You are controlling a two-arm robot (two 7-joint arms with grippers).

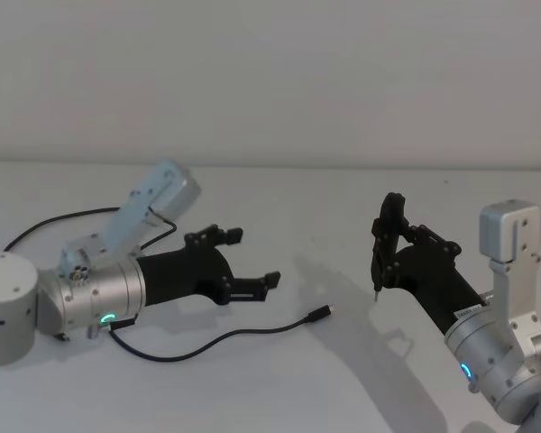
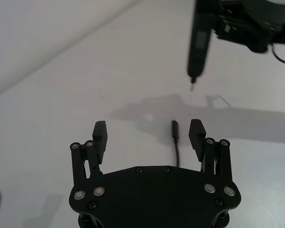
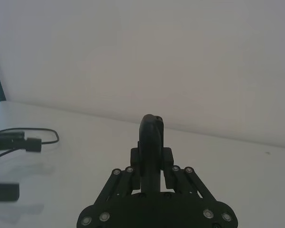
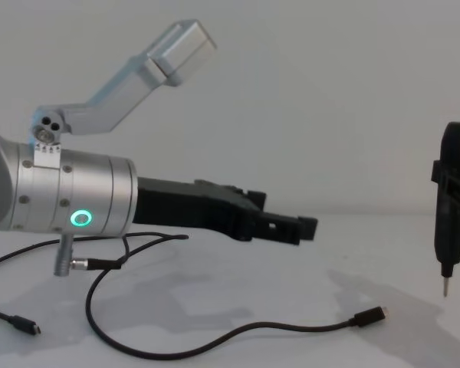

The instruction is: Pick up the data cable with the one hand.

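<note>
White table (image 1: 343, 379), curved black data cable (image 4: 314, 325), silver-tipped plug (image 1: 321, 313), left gripper (image 1: 253, 255) above

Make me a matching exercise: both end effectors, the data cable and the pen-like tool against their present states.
1. left end effector
2. right end effector
3. data cable
4. pen-like tool

A. held with its tip pointing down
B. lying loose on the table
C. open, holding nothing
D. shut on a tool

Pairs: 1-C, 2-D, 3-B, 4-A.
</note>
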